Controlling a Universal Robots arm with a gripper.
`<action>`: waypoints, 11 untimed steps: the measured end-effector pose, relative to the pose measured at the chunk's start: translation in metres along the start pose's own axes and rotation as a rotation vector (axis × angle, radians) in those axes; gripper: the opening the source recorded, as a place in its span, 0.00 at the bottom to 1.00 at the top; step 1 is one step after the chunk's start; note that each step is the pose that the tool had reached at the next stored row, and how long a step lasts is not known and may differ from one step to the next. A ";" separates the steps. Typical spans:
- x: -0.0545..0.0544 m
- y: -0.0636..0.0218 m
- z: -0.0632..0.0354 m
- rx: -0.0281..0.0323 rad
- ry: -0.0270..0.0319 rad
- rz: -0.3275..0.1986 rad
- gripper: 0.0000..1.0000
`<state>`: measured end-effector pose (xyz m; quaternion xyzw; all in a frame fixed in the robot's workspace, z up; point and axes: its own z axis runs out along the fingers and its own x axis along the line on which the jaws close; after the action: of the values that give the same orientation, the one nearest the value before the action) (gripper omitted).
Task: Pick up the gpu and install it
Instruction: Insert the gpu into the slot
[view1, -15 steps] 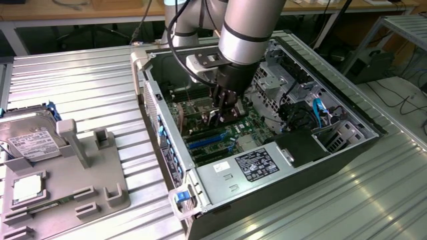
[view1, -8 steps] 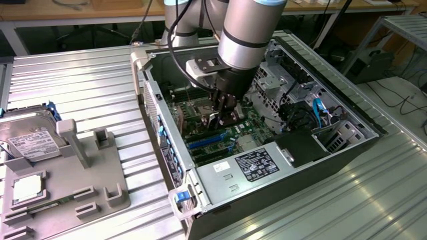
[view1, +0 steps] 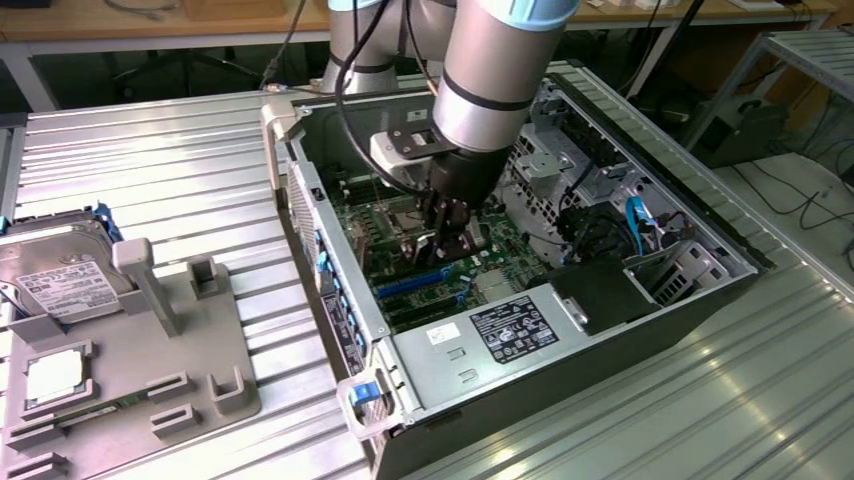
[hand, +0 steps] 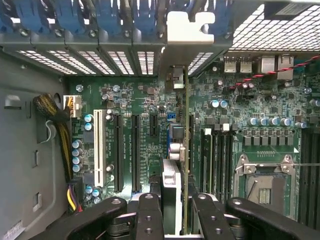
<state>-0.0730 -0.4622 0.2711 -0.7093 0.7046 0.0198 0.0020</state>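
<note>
the end effector (hand: 175, 217) is clamped narrow on the gpu (hand: 185, 160), which stands on edge over the motherboard (hand: 145, 100) inside the open computer case (view1: 667, 190). its bracket end reaches the rear slot wall (hand: 125, 60). the drive cage (view1: 547, 170) crowds the arm's side.

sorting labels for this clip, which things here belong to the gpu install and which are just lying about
In the job: gpu, held in the pincer; motherboard slots; open computer case.
Lying about: hard drive; processor chip; grey holder they rest on.
</note>
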 end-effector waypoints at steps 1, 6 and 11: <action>0.000 0.0000 0.0019 0.0000 -0.0001 0.000 0.28; 0.000 0.0003 0.0069 0.0000 0.0003 0.000 0.28; 0.000 0.0023 0.0087 0.0008 0.0000 0.009 0.28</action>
<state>-0.0755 -0.4620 0.2625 -0.7060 0.7079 0.0195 0.0021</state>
